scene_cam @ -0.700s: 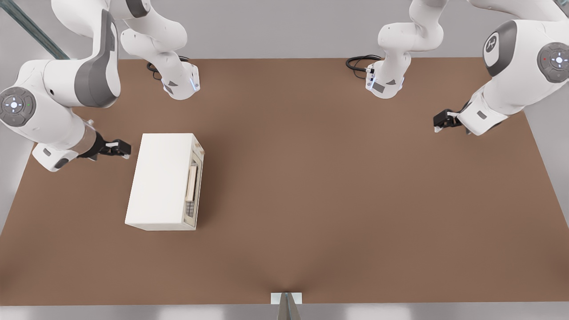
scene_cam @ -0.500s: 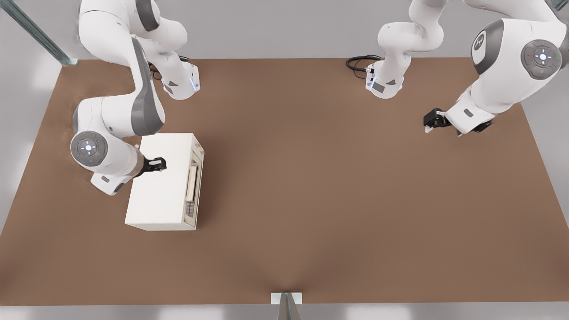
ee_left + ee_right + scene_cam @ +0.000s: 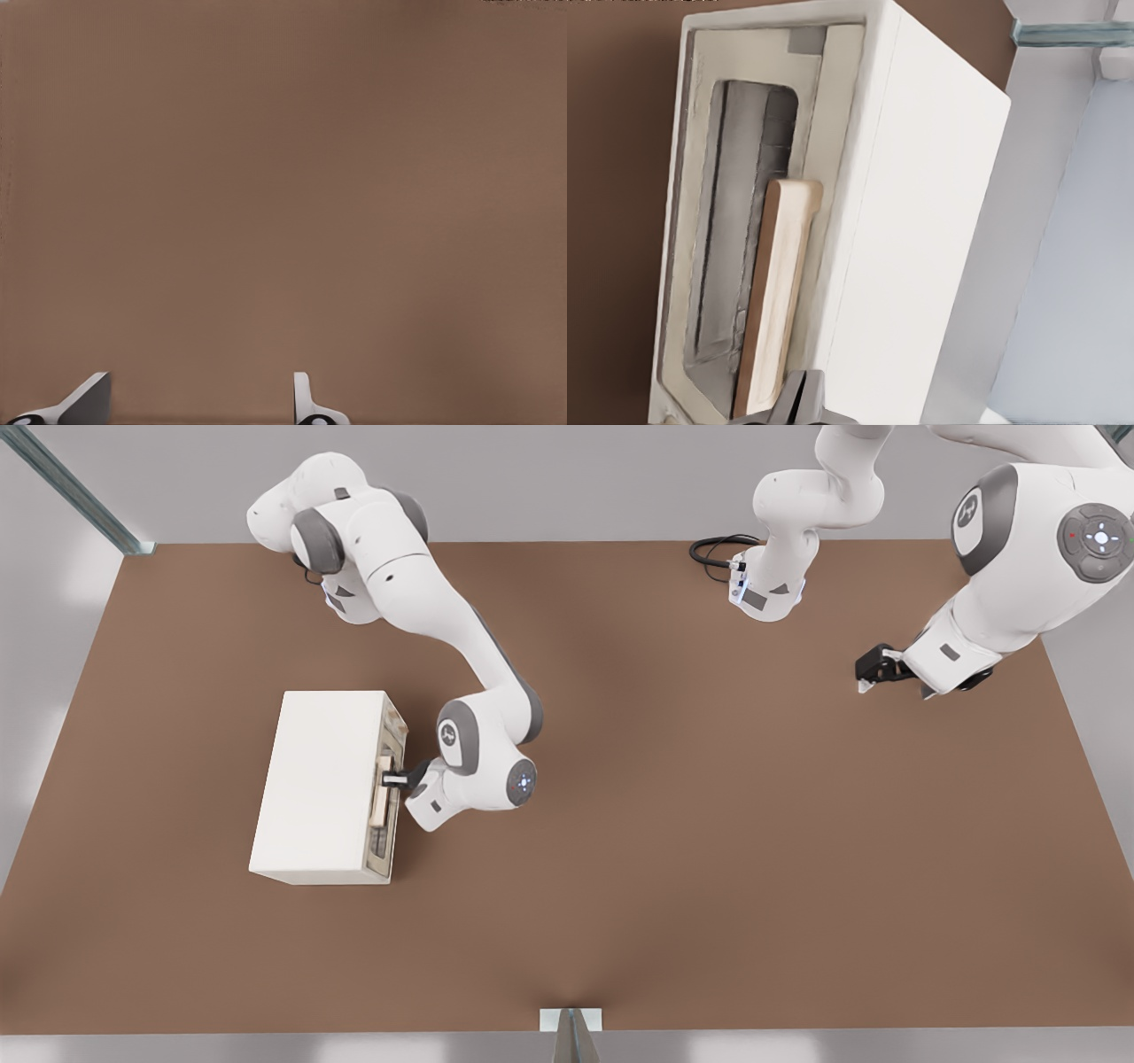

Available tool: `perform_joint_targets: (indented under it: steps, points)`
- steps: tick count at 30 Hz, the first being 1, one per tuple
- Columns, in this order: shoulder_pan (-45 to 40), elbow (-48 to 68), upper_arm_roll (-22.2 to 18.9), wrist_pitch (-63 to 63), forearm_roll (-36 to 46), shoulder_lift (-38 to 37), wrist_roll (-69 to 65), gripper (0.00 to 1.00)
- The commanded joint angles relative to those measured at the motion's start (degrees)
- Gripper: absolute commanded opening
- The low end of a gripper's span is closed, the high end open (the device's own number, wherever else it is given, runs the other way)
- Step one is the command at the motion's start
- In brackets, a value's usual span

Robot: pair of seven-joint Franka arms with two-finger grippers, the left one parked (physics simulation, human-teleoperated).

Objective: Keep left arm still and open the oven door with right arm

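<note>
The cream oven (image 3: 321, 784) lies on the brown table (image 3: 673, 850) toward the front view's left. Its door (image 3: 388, 788) faces the front view's right and sits flush against the body. My right arm (image 3: 461, 664) reaches down from the back and bends at the elbow in front of the door. Its black gripper (image 3: 393, 779) is at the beige bar handle (image 3: 382, 790), about mid-length. In the right wrist view the door (image 3: 700, 221) with its grey window and the handle (image 3: 778, 292) take up much of the frame's left half, and the gripper (image 3: 799, 400) sits against the handle's near end.
The parked arm hangs over the table's far right side, its gripper (image 3: 873, 666) above bare tabletop. Both arm bases and a black cable (image 3: 716, 549) stand along the back edge. A small metal bracket (image 3: 570, 1020) sits at the near edge.
My right arm swung from behind the oven, across its top, round to the door side, and the gripper now meets the handle. The oven has not moved. The parked arm shifted only slightly.
</note>
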Motion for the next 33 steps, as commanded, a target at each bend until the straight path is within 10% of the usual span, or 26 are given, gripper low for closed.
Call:
perform_joint_targets:
  steps: [1, 29, 33]
  points:
    - [0.09, 0.26, -0.16, -0.82, -1.76, 0.34, 21.32, 0.21]
    - [3.26, 0.79, 2.47, 7.35, -1.32, 3.94, 25.01, 0.21]
    - [-9.39, -11.6, 7.92, 17.19, 9.75, -15.92, 10.7, 0.21]
